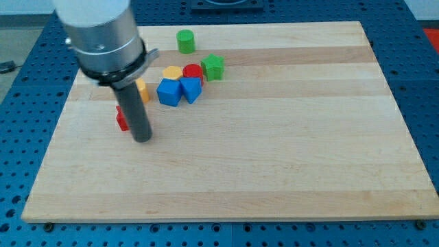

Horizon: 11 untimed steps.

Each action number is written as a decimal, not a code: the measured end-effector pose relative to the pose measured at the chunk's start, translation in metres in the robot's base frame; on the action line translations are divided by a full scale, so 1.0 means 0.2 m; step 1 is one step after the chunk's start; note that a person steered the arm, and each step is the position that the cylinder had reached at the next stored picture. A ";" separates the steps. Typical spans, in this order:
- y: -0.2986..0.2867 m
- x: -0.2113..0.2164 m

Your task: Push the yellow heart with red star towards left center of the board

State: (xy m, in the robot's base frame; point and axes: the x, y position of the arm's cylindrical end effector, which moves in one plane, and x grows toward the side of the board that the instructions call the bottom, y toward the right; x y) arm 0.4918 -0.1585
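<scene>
Tip [142,139] is down on the table [274,171], left of centre. No fingers on this arm, just the rod, so no grip state to tell. Red star [121,119] sits touching the rod's left side, mostly hidden. Yellow heart [142,90] pokes out just behind the rod, up-right. To its right a tight cluster: blue block [168,92], blue block [191,89], yellow block [172,72], red block [193,71], green block [213,66]. Green cylinder [185,41] stands apart near the top edge.

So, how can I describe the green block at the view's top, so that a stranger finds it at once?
Start at the wooden board and go to the block cluster in its upper left. The green cylinder stands alone above it, nearest the board's top edge. The other green block touches the red block; this one touches nothing.
</scene>
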 end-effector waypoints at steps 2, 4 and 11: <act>-0.20 -0.08; -0.05 -0.09; -0.13 -0.46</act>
